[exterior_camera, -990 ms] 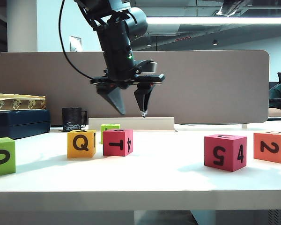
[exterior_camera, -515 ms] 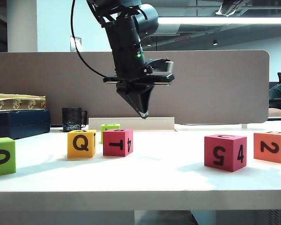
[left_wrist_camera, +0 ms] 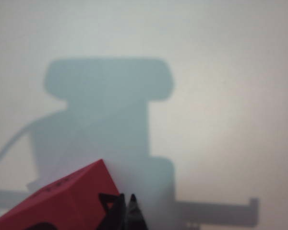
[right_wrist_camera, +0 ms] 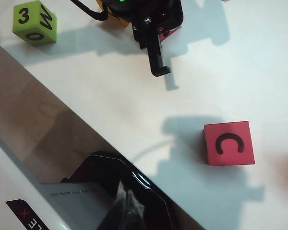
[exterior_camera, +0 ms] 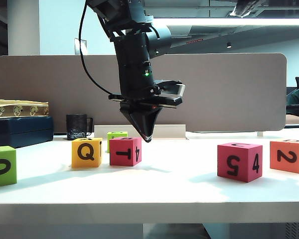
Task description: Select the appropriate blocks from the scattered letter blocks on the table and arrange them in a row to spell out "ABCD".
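Observation:
My left gripper (exterior_camera: 147, 138) is shut and empty, its tip just above the right top edge of the magenta-red T/4 block (exterior_camera: 125, 151). In the left wrist view its shut tips (left_wrist_camera: 126, 203) sit beside that red block's corner (left_wrist_camera: 62, 201). The yellow Q block (exterior_camera: 86, 152) stands to the left of it on the white table (exterior_camera: 179, 184). The magenta-red 5/4 block (exterior_camera: 239, 162) and the orange 2 block (exterior_camera: 289, 156) stand at the right. The right wrist view shows the 5/4 block's C face (right_wrist_camera: 229, 143). My right gripper (right_wrist_camera: 126, 203) is shut and empty, near the table's edge over a black object.
A lime-green 0 cube (exterior_camera: 2, 166) stands at the far left, and a smaller lime cube (exterior_camera: 116, 135) behind the T/4 block. A black mug (exterior_camera: 76, 126) and stacked boxes (exterior_camera: 20, 130) stand at the back left. The grey-brown divider (exterior_camera: 229, 89) runs along the back.
My left gripper has shut from open. It has moved right and come down to the T/4 block's top right edge. The blocks have not moved.

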`<state>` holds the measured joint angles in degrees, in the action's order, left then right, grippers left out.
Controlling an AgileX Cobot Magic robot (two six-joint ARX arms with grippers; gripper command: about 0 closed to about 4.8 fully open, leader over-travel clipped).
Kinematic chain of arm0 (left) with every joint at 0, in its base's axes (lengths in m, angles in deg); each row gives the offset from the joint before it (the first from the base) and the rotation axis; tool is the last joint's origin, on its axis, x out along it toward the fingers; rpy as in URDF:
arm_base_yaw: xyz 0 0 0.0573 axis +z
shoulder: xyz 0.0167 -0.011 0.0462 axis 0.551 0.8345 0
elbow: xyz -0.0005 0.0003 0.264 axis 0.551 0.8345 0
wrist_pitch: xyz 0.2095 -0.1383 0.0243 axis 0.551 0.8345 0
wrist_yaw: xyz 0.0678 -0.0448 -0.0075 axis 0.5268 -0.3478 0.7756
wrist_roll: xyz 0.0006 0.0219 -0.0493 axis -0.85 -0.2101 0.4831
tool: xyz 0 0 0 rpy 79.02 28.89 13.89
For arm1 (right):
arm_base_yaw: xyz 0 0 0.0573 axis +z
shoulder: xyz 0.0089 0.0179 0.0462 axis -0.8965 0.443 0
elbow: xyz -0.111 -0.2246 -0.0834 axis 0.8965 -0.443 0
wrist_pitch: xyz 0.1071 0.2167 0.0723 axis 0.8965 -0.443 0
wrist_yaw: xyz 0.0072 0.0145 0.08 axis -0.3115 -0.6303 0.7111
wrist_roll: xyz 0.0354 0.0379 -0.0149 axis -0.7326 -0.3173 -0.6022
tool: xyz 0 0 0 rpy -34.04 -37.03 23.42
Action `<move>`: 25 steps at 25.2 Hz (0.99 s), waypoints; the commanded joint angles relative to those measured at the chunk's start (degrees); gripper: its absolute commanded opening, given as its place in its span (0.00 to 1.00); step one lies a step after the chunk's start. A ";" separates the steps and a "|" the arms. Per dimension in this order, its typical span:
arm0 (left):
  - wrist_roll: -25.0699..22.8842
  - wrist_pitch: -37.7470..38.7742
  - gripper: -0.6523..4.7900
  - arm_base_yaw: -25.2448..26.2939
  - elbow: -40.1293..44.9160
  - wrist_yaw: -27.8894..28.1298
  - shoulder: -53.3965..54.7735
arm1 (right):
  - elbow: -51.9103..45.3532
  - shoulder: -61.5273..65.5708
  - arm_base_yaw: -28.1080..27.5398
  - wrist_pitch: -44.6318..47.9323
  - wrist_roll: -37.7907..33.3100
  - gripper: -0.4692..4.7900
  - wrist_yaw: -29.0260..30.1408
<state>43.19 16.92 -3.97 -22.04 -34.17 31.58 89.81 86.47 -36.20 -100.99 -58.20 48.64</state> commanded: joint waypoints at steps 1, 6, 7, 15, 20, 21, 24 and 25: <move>-0.39 -1.14 0.11 -0.09 -0.15 2.51 -0.26 | 0.20 -0.15 0.04 0.77 0.24 0.09 -0.09; -0.39 -1.49 0.11 -0.07 -0.13 5.46 0.35 | 0.20 -0.15 0.04 0.74 0.24 0.09 -0.09; -0.37 -1.57 0.11 -0.07 -0.15 5.95 0.63 | 0.20 -0.15 0.04 0.72 0.24 0.09 -0.09; 2.78 -2.54 0.11 -0.02 -0.15 11.15 1.27 | 0.20 -0.17 0.04 0.68 0.24 0.09 -0.09; 4.72 -2.75 0.11 0.74 -0.15 11.28 1.27 | 0.20 -0.17 0.04 0.24 0.24 0.09 -0.09; 5.51 -2.82 0.11 0.98 -0.15 11.17 1.27 | 0.20 -0.15 0.04 0.24 0.24 0.09 -0.09; 5.92 -2.73 0.11 1.16 -0.15 11.26 1.27 | 0.20 -0.15 0.04 0.24 0.24 0.09 -0.07; 5.92 -2.73 0.11 1.29 -0.15 11.23 1.27 | 0.20 -0.15 0.04 0.26 0.24 0.09 -0.07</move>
<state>48.61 14.58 -2.77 -22.04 -23.29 32.91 89.81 86.47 -36.20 -101.20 -58.20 48.64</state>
